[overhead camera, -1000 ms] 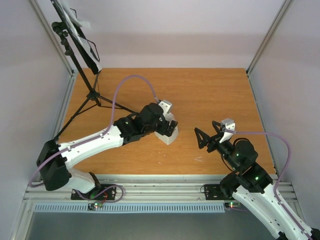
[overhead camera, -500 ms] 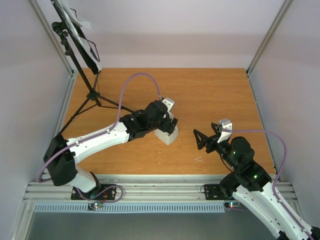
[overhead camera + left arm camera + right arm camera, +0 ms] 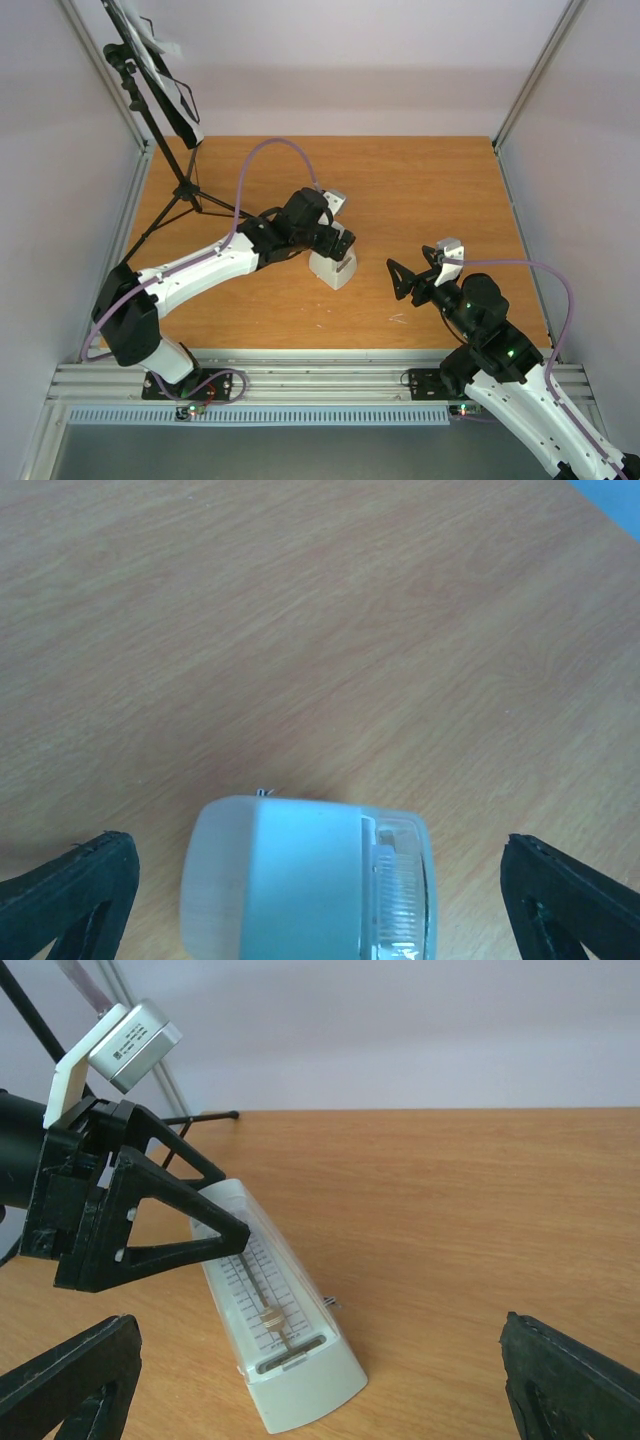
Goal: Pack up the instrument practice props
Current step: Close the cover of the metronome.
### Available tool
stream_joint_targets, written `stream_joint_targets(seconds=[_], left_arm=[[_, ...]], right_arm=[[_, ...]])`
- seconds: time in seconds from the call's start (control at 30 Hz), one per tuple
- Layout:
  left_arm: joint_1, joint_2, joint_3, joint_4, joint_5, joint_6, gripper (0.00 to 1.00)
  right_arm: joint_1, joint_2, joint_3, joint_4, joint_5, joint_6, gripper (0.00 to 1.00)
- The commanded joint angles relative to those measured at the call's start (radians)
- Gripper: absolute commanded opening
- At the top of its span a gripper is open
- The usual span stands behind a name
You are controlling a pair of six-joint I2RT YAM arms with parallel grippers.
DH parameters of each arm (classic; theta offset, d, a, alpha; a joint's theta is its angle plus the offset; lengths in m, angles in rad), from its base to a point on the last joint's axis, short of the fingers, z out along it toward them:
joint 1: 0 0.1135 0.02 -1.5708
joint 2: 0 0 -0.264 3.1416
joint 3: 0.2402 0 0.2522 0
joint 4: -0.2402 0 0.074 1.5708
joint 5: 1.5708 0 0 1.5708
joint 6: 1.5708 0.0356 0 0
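Observation:
The pale wedge-shaped metronome (image 3: pixel 334 272) stands mid-table, its clear front cover (image 3: pixel 268 1305) facing my right wrist camera. My left gripper (image 3: pixel 335 247) hovers open right over its top, one black finger (image 3: pixel 160 1235) on either side, neither touching it. From the left wrist the metronome top (image 3: pixel 290 880) lies between the fingertips (image 3: pixel 75 895). My right gripper (image 3: pixel 404 278) is open and empty, a little to the right of the metronome. The black music stand (image 3: pixel 150 70) stands at the far left corner with white sheet-music pages (image 3: pixel 162 45) on its desk.
The stand's tripod legs (image 3: pixel 185 200) spread over the far left of the wooden table (image 3: pixel 430 190). White walls and metal frame posts (image 3: pixel 525 85) close in the table on three sides. The left arm's purple cable (image 3: pixel 270 150) arcs above the table.
The left forearm has swung and its gripper has shifted slightly over the metronome top. The right gripper dipped a little, then stayed put. Both grippers remain open.

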Motion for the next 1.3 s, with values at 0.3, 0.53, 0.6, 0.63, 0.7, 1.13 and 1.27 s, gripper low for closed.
stream_joint_targets(seconds=[0.3,0.53,0.6,0.63,0.7,1.13,1.27], left_arm=[[0.01,0.032,0.011,0.009,0.04,0.025,0.84],[0.009,0.036,0.011,0.007,0.039,0.032,0.69],[0.009,0.036,0.012,0.007,0.038,0.033,0.66],[0.009,0.036,0.012,0.007,0.039,0.035,0.65],[0.009,0.036,0.011,0.006,0.028,0.037,0.62],[0.009,0.046,0.016,-0.01,0.019,0.059,0.43],[0.009,0.048,0.014,-0.009,0.023,0.064,0.38]], right_arm=[[-0.005,-0.001,0.017,-0.011,-0.001,-0.02,0.99],[-0.005,0.002,0.017,-0.007,-0.005,-0.019,0.98],[-0.006,0.003,0.017,-0.007,-0.006,-0.018,0.98],[-0.005,0.004,0.017,-0.006,-0.007,-0.018,0.98],[-0.006,0.005,0.017,-0.005,-0.007,-0.018,0.98],[-0.005,0.015,0.016,-0.001,-0.01,-0.018,0.99],[-0.006,0.015,0.016,-0.001,-0.011,-0.018,0.99]])
